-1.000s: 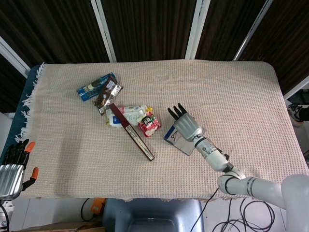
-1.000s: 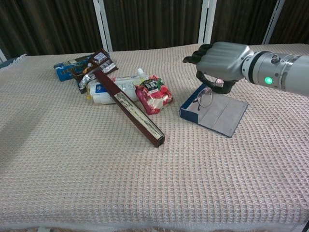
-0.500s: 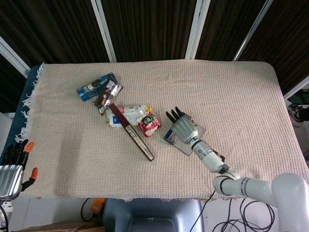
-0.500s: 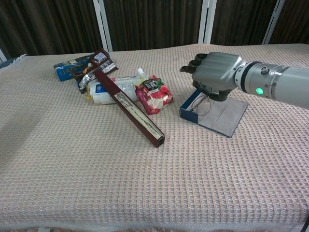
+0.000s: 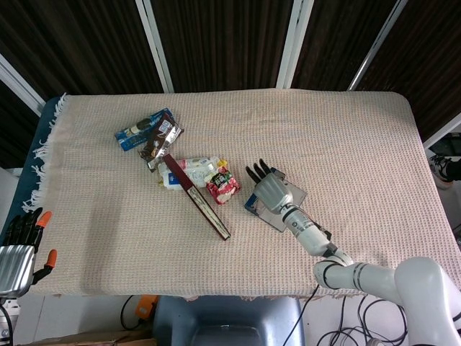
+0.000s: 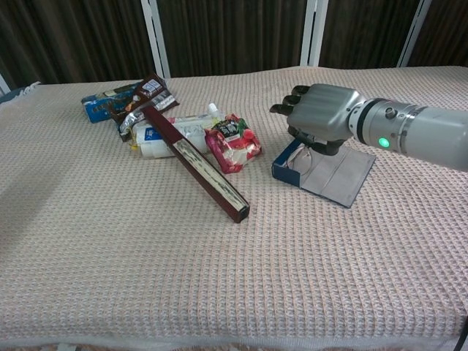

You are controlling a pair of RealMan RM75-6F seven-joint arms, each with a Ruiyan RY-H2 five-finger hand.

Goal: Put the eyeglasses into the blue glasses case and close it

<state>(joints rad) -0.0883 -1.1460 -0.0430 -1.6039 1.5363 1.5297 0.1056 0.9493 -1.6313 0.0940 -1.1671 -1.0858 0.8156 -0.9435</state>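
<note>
The blue glasses case [image 6: 330, 174] lies open right of the table's middle, its grey lining up and its blue wall [image 6: 284, 170] facing left. My right hand [image 6: 319, 115] hovers low over the case's left end with thumb and index finger together and its other fingers stretched out. It pinches the thin-framed eyeglasses [image 6: 298, 156], which hang beneath it into the case; little of them shows. From the head view the right hand [image 5: 268, 189] covers most of the case [image 5: 293, 196]. My left hand [image 5: 19, 247] stays off the table's front left corner, fingers straight and apart, holding nothing.
Left of the case lie a red snack packet [image 6: 234, 143], a long dark red box [image 6: 199, 165] set diagonally, a white pouch [image 6: 167, 133], a brown wrapper [image 6: 145, 98] and a blue packet [image 6: 97, 107]. A woven beige cloth [image 6: 219, 270] covers the table.
My right hand has sunk and shifted left over the case, bringing the eyeglasses down from above into its left end. The left hand has not moved.
</note>
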